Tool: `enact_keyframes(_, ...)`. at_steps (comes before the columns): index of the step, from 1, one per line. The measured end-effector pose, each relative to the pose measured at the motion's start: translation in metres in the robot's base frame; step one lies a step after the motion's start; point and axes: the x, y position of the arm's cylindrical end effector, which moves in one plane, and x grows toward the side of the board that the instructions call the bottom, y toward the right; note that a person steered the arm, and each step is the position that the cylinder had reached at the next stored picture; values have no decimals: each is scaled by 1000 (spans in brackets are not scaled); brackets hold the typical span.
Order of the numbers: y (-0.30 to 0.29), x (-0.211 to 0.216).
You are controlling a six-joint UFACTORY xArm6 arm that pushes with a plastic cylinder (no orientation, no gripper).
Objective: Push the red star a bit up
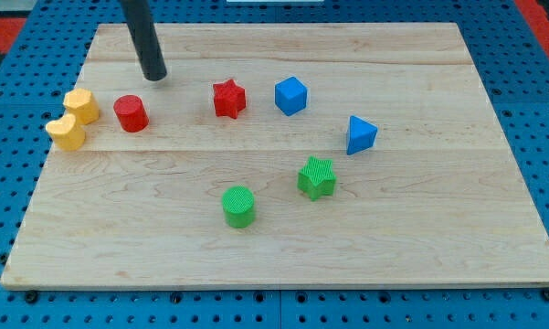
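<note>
Lying flat under everything is a big wooden board [283,247], and it sits on a blue table with little holes [548,137].

Next biggest is the dark rod [142,37]. It comes down from the top edge of the view, left of the middle, and points straight down. My tip [153,77] rests on the board at the far left. The rod has nothing to open or shut, and my tip is not touching any block. The red cylinder [131,113] is just near of my tip and a bit left of it.

The red star [228,98] sits to the right of my tip, well apart from it, in the far middle of the board. Just right of the red star is the blue cube [290,95]. They are close but not touching.

Farther right and a bit nearer is the blue pointed block [361,134]. The green star [317,177] is near the middle, and the green cylinder [239,206] is to its left and nearer.

By the left edge are two yellow blocks [73,119], pressed together. Their shapes are hard to tell.
</note>
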Motion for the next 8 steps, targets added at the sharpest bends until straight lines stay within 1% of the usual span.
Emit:
enact_keyframes(1,21,28)
enact_keyframes(2,21,75)
enact_keyframes(3,63,85)
enact_keyframes(4,89,84)
enact_keyframes(5,100,71)
enact_keyframes(8,71,45)
